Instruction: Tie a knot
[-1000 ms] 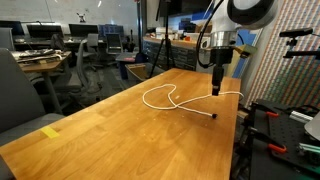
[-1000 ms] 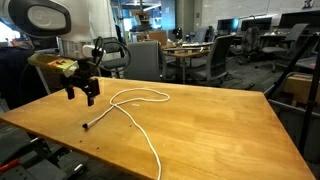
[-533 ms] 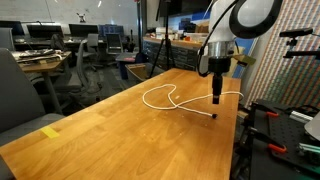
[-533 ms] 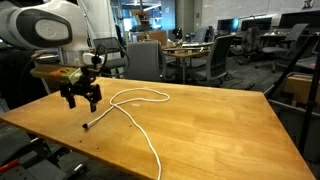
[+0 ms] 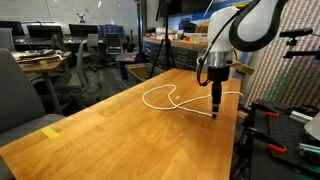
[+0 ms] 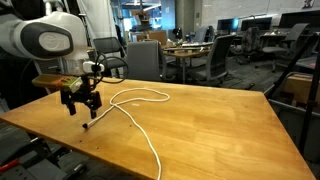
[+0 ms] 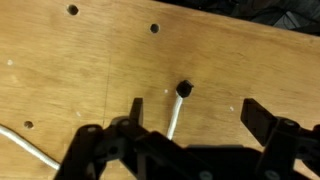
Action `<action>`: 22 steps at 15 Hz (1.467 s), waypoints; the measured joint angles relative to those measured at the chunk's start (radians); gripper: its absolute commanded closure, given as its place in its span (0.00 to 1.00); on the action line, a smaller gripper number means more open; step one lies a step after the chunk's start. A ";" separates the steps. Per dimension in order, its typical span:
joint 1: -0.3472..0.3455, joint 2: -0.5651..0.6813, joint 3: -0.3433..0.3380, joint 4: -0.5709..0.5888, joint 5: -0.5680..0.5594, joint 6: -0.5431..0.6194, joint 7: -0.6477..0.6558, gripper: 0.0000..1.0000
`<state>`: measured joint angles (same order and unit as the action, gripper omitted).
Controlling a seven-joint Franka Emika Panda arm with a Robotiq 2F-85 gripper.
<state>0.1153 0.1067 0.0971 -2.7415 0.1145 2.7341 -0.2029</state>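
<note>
I held the gripper open and empty right over the rope's free end, near the table edge. In the wrist view the cord ran lengthwise between the jaws, nearer one finger, with its black tip just ahead. The crossed loop lay further inboard. I could read no writing anywhere.

rope lies looped on the table; tool hangs over its end.
</note>
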 measured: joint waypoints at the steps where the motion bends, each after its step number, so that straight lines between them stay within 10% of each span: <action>1: 0.000 0.003 -0.001 0.000 -0.014 0.001 0.012 0.00; 6: 0.000 0.040 -0.002 0.012 -0.098 0.002 0.091 0.00; 7: 0.000 0.052 -0.002 0.017 -0.103 0.003 0.097 0.25; 17: 0.001 0.154 -0.006 0.073 -0.112 0.006 0.119 0.94; 22: 0.016 0.147 -0.013 0.074 -0.188 0.023 0.175 0.97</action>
<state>0.1312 0.2540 0.0837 -2.6674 -0.0730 2.7575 -0.0276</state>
